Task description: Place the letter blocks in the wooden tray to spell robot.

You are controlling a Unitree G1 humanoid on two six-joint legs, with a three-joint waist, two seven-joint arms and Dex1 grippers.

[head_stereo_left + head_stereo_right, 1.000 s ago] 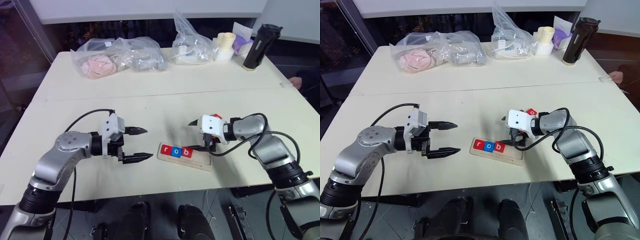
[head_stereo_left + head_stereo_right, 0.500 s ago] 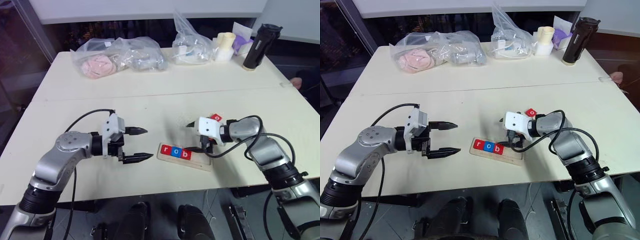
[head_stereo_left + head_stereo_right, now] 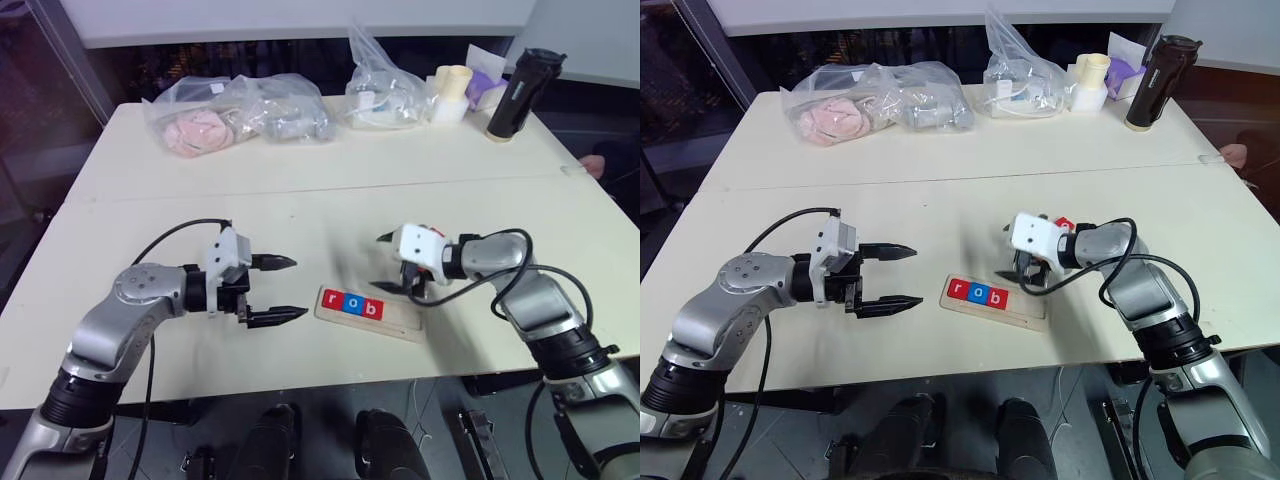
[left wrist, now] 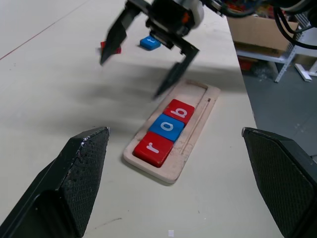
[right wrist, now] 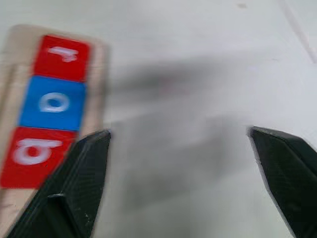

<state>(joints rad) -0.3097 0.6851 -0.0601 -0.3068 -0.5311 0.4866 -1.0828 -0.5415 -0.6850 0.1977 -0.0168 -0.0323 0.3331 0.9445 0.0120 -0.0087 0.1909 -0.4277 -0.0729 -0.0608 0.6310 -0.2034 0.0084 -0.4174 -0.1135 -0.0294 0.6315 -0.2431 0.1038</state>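
1. The letter blocks: red r, blue o and red b sit side by side at my left end of the wooden tray on the table.
2. My right jaws are low beside the tray's bare end, wide open and empty.
3. My left jaws stay parked near the tray, open and empty.
4. A red block and a blue block lie loose beyond the tray; I judge them the remaining o and t.
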